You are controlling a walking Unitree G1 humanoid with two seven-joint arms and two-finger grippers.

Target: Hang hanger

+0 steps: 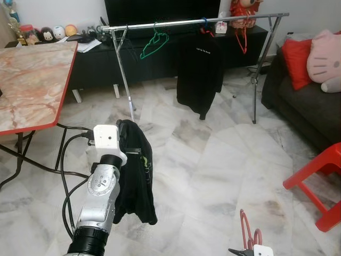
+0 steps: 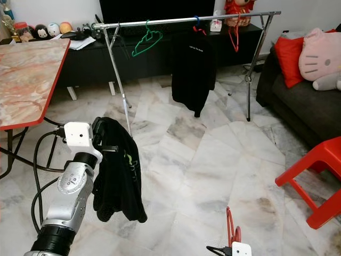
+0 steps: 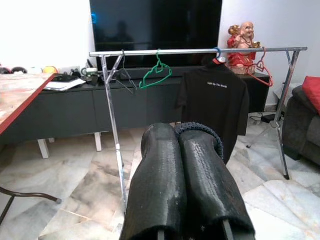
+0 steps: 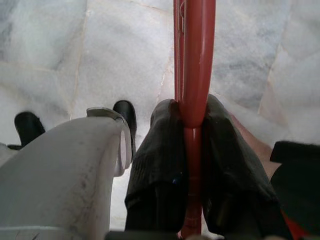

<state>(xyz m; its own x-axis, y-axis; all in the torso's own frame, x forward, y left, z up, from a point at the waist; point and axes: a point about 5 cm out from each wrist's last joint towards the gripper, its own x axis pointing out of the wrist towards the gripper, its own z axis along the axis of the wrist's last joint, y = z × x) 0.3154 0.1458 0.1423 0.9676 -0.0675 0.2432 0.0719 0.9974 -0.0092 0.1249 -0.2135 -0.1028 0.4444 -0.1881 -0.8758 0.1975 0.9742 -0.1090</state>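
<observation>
Bright, even daylight; sharp focus

My right gripper clamps a red hanger; my left gripper holds a black garment. White-grey marbled floor, red-edged marbled table.

Three red hangers, one green hanger, two black shirts.

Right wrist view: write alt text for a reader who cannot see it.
The right claw is shut on a red hanger, which runs straight out between its two black fingers above a pale marble floor.
</observation>
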